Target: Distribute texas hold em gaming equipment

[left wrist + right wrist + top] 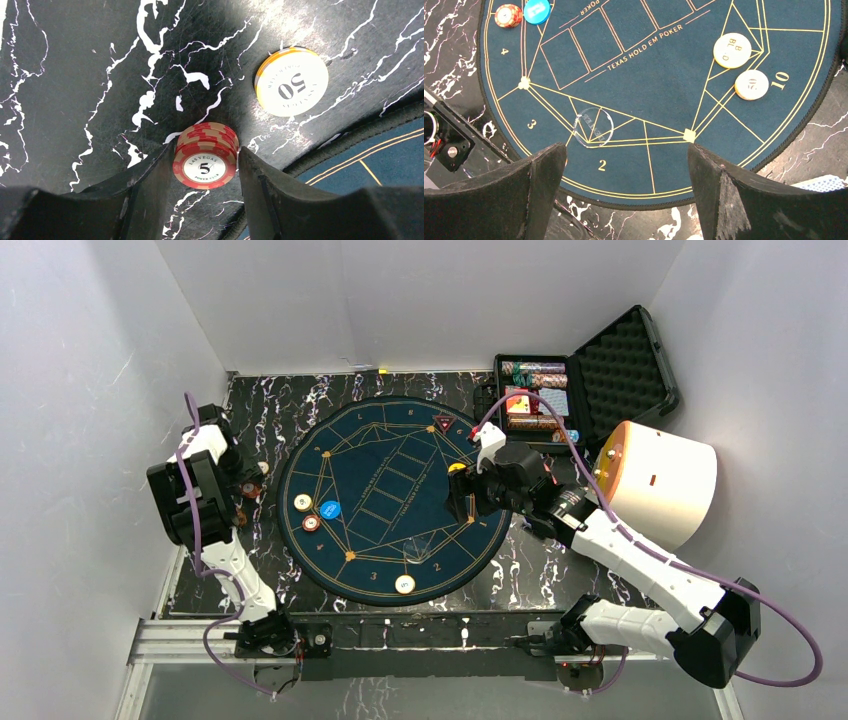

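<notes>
Running along the near edge, a mounting rail with both arm bases bolted side by side. Just beyond, a black table veined in white, boxed in by plain white walls. Carries at its middle a round dark-teal poker mat lettered TEXAS HOLD EM POKER. On the mat's near rim, a white chip; farther in, a clear disc between seats 2 and 3. Toward the left rim, a tight group: cream chip, blue disc, red chip. On the right part, a pale lettered disc and, just beside it, a chip marked 50. At the table's right, a big white cylinder, orange end toward the mat; behind it in the far corner, an open black case, racked chips and cards packed inside.

Rises from the left base along the table's left margin, off the mat: left arm, wrist tipped down, left gripper low over bare marble. Straddles a short red-and-cream stack marked 5 resting on the table, fingers drawn in right against both sides; cannot tell whether clamped or only close. Near the stack but apart, a yellow-edged chip, also a 50, flat on the marble just outside the mat. Stretches in from the right base: right arm, right gripper above the mat's right half, jaws spread wide, nothing between them.
</notes>
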Controlling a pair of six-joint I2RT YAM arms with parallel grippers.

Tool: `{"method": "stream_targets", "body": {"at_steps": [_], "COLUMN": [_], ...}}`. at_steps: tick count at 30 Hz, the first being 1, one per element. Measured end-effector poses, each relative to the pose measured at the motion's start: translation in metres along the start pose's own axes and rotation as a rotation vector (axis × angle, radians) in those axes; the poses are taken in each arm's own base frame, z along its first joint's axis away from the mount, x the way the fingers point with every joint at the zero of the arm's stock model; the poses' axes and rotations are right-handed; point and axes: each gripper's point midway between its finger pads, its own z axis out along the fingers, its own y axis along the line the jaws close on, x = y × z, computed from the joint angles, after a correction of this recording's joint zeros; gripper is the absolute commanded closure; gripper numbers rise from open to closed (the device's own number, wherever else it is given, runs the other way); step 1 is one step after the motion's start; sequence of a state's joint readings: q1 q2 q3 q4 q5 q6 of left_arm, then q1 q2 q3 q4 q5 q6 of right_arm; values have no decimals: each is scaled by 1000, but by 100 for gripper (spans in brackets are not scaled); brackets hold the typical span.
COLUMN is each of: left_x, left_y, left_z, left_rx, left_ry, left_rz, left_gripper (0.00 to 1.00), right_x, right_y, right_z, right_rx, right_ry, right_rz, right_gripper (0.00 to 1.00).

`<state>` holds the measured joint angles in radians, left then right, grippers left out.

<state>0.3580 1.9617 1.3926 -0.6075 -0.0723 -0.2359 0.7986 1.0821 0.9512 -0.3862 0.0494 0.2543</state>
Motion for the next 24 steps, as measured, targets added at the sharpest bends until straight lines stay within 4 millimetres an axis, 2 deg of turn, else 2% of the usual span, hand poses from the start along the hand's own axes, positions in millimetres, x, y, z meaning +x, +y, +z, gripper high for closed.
{"method": "stream_targets", "body": {"at_steps": [5,16,21,24], "left_x": [-3,-3,-6,-3], "left_y": [1,2,-2,-17], "left_z": [-2,-6,-28,-51], "left_rx": [-5,-8,-6,3], "left_ry": [-9,-11,-32,-65], "left_rz": [1,3,16,46], "left_gripper": [58,80,84,85], "right_x": [0,0,0,0], "right_y": [0,1,1,1], "right_z": [0,0,0,0], "right_rx": [-1,-2,-2,-1], "right_ry": [0,0,0,0], "right_rz": [-1,-2,-1,-1], "right_gripper": [2,2,2,2]}}
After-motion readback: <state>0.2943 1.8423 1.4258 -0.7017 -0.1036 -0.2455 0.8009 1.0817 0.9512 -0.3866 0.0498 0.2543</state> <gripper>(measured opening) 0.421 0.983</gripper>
